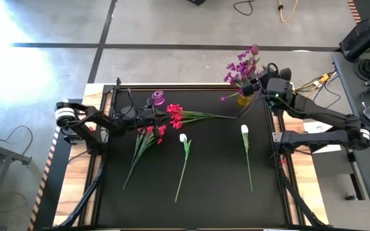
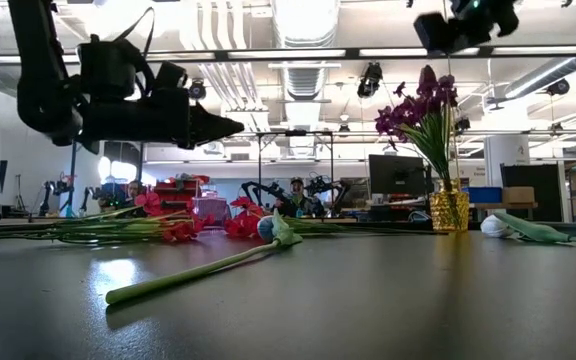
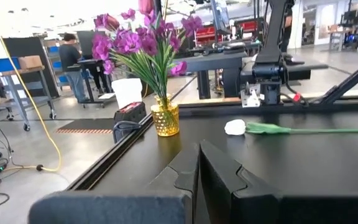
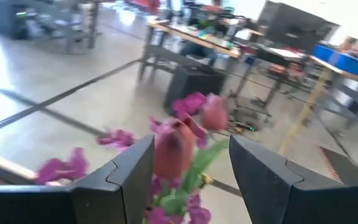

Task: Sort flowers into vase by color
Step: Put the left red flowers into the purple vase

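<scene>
A gold vase (image 1: 243,100) at the table's far right holds purple flowers (image 1: 239,67) and a dark pink bud (image 4: 169,149). My right gripper (image 4: 191,146) hangs open above the blooms, one finger on either side of the bud, touching nothing that I can see. A small purple vase (image 1: 158,98) stands empty at the far left. Red flowers (image 1: 174,115) and a second red bunch (image 1: 154,131) lie flat on the table beside it. My left gripper (image 1: 164,115) hovers shut and level just above them, holding nothing. Two white tulips (image 1: 183,138) (image 1: 245,129) lie on the table.
The black table top has a raised rim (image 3: 129,149) along its edges. The tulips' long green stems (image 1: 184,168) run toward the near edge. Cables and equipment (image 1: 365,38) sit off the table to the right. A person (image 3: 70,59) stands at a bench far behind.
</scene>
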